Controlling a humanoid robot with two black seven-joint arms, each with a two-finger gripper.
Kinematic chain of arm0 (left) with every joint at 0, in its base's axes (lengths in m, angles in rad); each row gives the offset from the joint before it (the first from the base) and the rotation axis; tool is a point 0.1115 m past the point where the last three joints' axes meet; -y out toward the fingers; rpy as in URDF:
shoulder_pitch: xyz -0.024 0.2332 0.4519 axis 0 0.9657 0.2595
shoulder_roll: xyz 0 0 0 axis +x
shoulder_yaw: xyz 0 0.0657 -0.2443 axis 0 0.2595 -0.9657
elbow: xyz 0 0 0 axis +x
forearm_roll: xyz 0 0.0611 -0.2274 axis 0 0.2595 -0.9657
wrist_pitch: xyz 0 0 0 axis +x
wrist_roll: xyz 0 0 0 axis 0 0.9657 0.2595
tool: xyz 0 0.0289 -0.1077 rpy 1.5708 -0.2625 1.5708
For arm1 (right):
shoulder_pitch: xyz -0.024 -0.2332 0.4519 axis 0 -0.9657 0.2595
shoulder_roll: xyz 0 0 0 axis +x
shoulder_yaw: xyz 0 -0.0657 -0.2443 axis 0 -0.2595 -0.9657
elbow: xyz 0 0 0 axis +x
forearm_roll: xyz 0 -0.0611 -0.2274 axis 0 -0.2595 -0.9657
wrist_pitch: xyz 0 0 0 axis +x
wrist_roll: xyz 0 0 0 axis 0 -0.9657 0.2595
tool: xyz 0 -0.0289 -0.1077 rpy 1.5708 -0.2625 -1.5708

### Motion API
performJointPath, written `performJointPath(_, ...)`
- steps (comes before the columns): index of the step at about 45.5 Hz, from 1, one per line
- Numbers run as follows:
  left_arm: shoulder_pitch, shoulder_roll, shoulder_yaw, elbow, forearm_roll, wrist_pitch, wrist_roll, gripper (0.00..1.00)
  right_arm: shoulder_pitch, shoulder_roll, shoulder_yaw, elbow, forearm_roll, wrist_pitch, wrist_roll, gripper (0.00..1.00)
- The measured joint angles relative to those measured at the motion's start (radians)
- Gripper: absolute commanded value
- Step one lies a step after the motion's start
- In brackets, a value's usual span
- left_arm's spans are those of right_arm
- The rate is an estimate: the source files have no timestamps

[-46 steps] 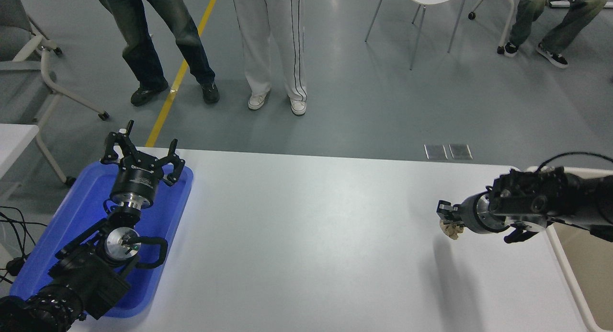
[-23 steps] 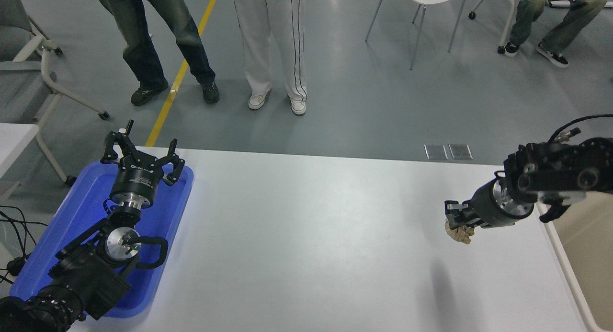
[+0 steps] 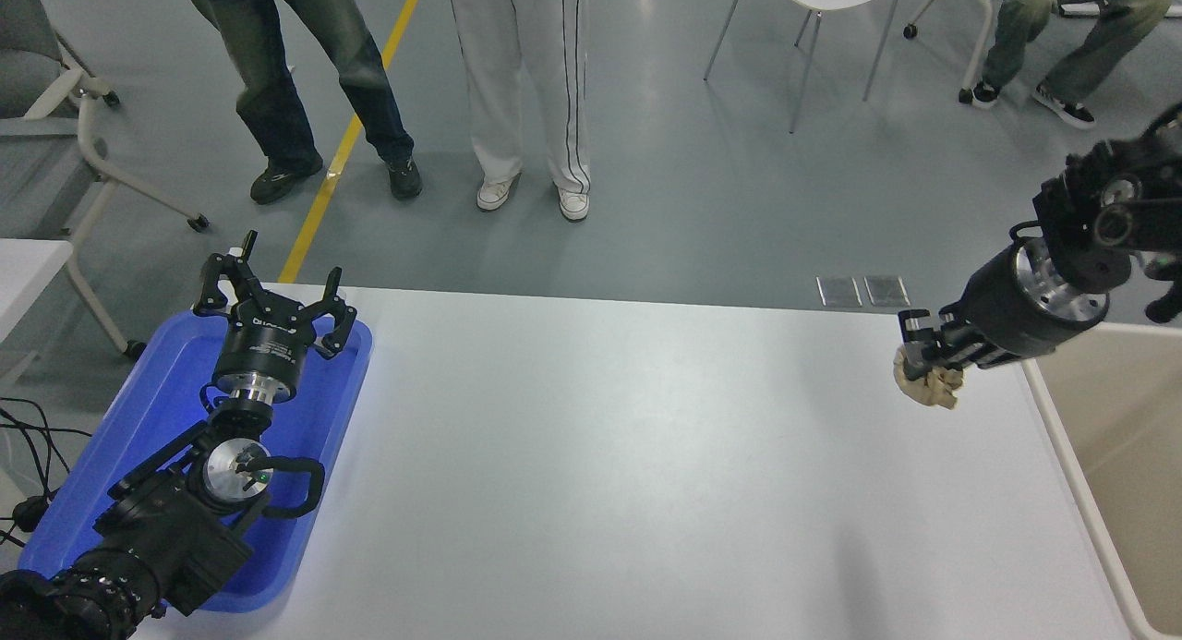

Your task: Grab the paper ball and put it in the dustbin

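— What is seen, largest first?
— The desk (image 3: 600, 455); the dustbin (image 3: 1076, 478) at its right edge; the left gripper (image 3: 274, 300), jaws spread, over the blue tray (image 3: 148, 418).
— And the paper ball (image 3: 931, 386)?
— Clamped in the right gripper (image 3: 926, 356), above the desk's far right corner. Carrying is judged underway; a rightward move over the dustbin is called for.

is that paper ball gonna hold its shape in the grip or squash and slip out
The paper ball looks crumpled and lumpy, so it probably squashes rather than holding its shape. It hangs from the right end effector by its top alone, so it is likely very light. The wrinkled surface probably grips well; slipping seems unlikely.
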Motion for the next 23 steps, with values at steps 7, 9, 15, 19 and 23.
performJointPath(7,0.0,0.0,0.0,0.0,0.0,0.0,0.0,1.0,0.103,-0.018,-0.023,0.009,-0.001,0.067,-0.003,0.0)
performJointPath(9,0.0,0.0,0.001,0.0,0.0,0.0,0.0,1.0,0.137,-0.022,-0.033,0.012,0.0,0.082,-0.003,0.0)
performJointPath(15,0.0,0.0,0.001,0.0,0.0,0.0,0.0,1.0,0.23,-0.034,-0.057,0.02,0.001,0.107,-0.003,0.0)
performJointPath(19,0.0,0.0,0.001,0.0,0.0,0.0,0.0,1.0,0.277,-0.041,-0.069,0.026,0.001,0.117,-0.004,0.0)
performJointPath(23,0.0,0.0,0.001,0.0,0.0,0.0,0.0,1.0,0.309,-0.045,-0.075,0.032,0.002,0.123,-0.004,0.0)
